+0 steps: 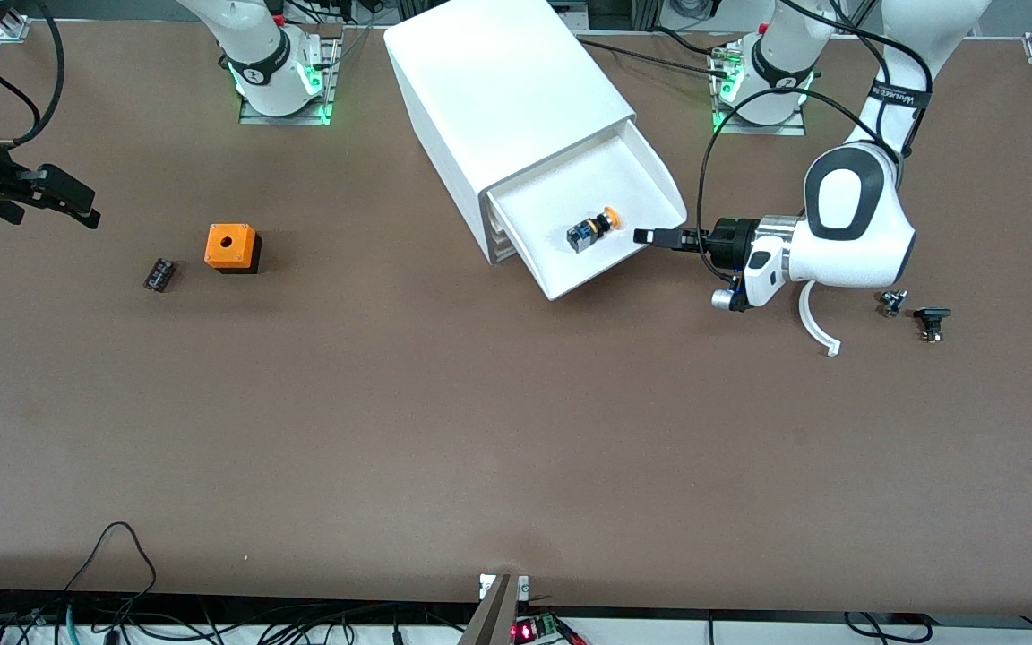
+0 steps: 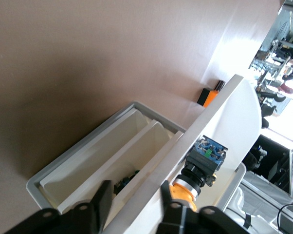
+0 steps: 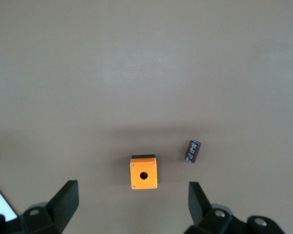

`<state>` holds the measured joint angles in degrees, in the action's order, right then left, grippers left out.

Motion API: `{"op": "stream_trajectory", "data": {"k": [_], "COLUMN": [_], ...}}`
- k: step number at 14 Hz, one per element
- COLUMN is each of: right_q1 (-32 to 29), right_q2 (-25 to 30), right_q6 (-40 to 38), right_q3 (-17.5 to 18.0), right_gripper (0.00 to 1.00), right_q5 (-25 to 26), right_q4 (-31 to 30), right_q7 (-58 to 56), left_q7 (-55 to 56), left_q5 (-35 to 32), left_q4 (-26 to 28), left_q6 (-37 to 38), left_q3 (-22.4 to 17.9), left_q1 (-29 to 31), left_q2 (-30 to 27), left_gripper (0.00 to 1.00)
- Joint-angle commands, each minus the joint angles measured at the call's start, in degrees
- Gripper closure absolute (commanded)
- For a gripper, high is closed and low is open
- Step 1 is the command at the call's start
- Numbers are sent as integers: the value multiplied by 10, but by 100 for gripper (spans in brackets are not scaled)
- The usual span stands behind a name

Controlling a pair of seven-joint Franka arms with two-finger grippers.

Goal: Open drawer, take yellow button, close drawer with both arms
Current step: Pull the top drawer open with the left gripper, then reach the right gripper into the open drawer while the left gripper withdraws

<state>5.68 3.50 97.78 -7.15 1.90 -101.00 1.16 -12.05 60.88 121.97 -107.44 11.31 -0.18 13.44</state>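
White drawer (image 1: 610, 193) stands pulled out, its front wall between the left end effector's (image 1: 650, 236) parted, empty fingers, the button (image 1: 593, 227) inside just ahead, while the right end effector (image 1: 55, 199) waits wide open.

One cabinet (image 1: 498, 98), one open drawer (image 1: 650, 184), one button (image 1: 592, 228), one orange cube (image 1: 231, 247), one ribbed black block (image 1: 159, 274), two small dark parts (image 1: 917, 313), one white curved piece (image 1: 816, 324).

Brown table (image 1: 480, 430) carrying a white cabinet (image 1: 498, 98), an orange cube (image 1: 231, 246) beside a small black ribbed block (image 1: 159, 274). Toward the left arm's end lie a white curved piece (image 1: 816, 322) and two small dark parts (image 1: 915, 313).
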Motion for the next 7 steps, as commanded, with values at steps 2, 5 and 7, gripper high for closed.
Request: {"op": "stream_trajectory", "data": {"k": [2,5,7], "right_q1": [3,1,12], "right_q2": [-42,-51,-53], "right_q6": [-7,-11,-10], "right_q3": [0,0,5], "right_gripper": [0,0,0], "right_q5": [-3,-3,-10], "right_q4": [19,19,19], "right_q7": [-6,-15,-9], "left_q7": [15,16,15], "left_q5": [-44,-78,-80], "left_q4": [-10,-15,-37], "left_q6": [-20,-73,-84], "left_q3": [-13,-45,-66], "left_q1": [19,30,35], "left_q2": [-41,-78,-89], "left_gripper": [0,0,0]}}
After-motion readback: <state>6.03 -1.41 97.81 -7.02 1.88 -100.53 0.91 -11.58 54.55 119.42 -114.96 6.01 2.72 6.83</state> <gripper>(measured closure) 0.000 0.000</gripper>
